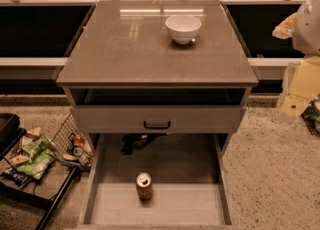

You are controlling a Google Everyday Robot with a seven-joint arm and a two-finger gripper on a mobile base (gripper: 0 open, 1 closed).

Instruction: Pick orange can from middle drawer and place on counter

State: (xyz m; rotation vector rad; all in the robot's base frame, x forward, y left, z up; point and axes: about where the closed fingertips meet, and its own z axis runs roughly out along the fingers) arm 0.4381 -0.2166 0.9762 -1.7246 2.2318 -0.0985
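Orange can (144,185), one, stands in middle drawer (175,208); one white bowl (183,27) on counter (125,54); gripper (299,90) far right, jaws unreadable.

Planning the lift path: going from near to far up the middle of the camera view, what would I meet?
orange can, standing on the middle drawer floor → black handle on the drawer front above → counter → white bowl. The claw is at the far right.
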